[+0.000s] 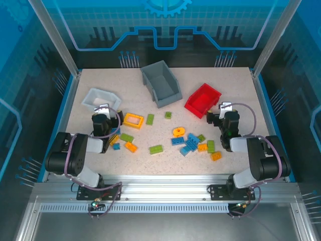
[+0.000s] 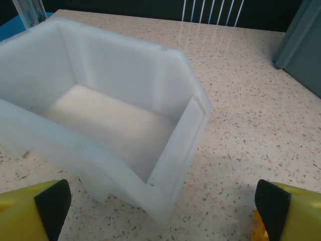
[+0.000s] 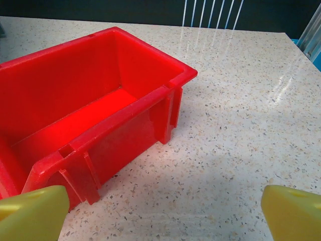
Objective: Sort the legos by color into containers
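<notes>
Blue, lime green and yellow/orange legos lie scattered across the middle of the table, among them a square yellow frame (image 1: 133,120), a round yellow piece (image 1: 179,132) and a cluster of blue bricks (image 1: 190,143). The white bin (image 1: 100,99) (image 2: 115,120) stands at the left, empty inside, and my left gripper (image 1: 103,113) (image 2: 163,213) sits open just in front of it, holding nothing. The dark grey bin (image 1: 160,83) is at the back middle. The red bin (image 1: 202,100) (image 3: 85,110) is at the right. My right gripper (image 1: 224,114) (image 3: 164,218) is open and empty beside its near corner.
A green brick (image 1: 156,149) and an orange brick (image 1: 131,146) lie toward the front, close to the left arm. More orange and green bricks (image 1: 213,150) lie beside the right arm. The grey bin's wall (image 2: 306,55) shows at the left wrist view's right edge.
</notes>
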You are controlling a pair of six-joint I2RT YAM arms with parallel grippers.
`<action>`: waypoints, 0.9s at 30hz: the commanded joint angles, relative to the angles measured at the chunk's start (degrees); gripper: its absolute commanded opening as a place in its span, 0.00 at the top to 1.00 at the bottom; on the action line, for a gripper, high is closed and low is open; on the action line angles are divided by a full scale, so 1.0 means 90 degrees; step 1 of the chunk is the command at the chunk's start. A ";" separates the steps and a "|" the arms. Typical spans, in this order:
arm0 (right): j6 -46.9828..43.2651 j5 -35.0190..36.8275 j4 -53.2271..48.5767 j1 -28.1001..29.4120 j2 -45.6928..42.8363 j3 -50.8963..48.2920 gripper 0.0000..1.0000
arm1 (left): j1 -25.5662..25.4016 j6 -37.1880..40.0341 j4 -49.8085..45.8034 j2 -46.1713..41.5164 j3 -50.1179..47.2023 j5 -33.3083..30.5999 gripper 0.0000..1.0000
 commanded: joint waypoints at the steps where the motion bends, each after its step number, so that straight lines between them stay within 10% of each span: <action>1: -0.0005 -0.0059 0.0006 -0.0005 0.0037 0.0042 0.00 | -0.0021 0.0102 0.0155 -0.0050 0.0038 -0.0070 0.01; 27: 0.0031 -0.0164 -0.0493 -0.0064 -0.0380 0.0144 0.00 | -0.0069 0.0173 0.0297 -0.0403 -0.0154 -0.0130 0.01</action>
